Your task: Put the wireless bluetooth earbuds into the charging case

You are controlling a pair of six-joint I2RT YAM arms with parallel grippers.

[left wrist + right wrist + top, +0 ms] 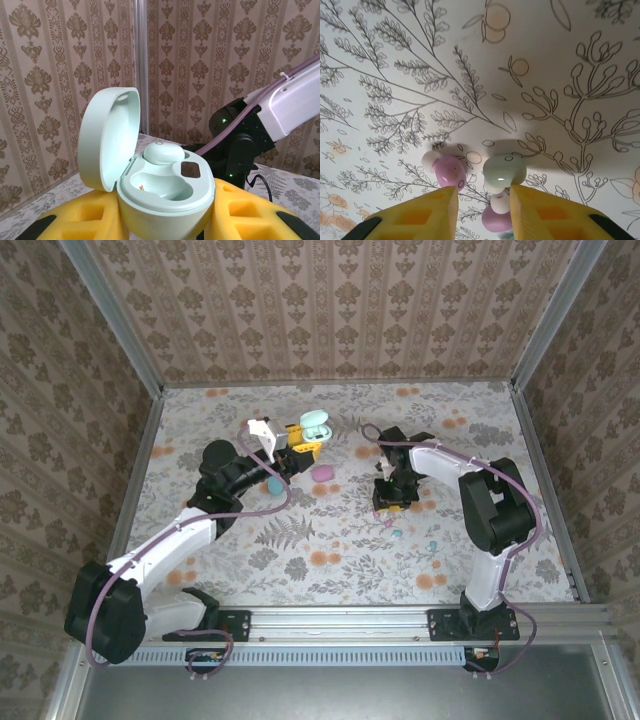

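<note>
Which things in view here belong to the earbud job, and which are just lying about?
In the job:
- open mint charging case, clamped in the left gripper
- mint earbud seated in it
- loose mint earbud, just ahead of the right gripper

Lying about for now:
- pink earbud beside the mint one
- second pink earbud
- pink case
- blue case

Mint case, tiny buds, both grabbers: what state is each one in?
mint case: lid open, one hollow empty.
seated mint bud: in the case.
left gripper: shut on the mint case.
right gripper: open.
loose mint bud: lying on the table.
pink bud: lying on the table.
second pink bud: between open jaws, ungripped.
</note>
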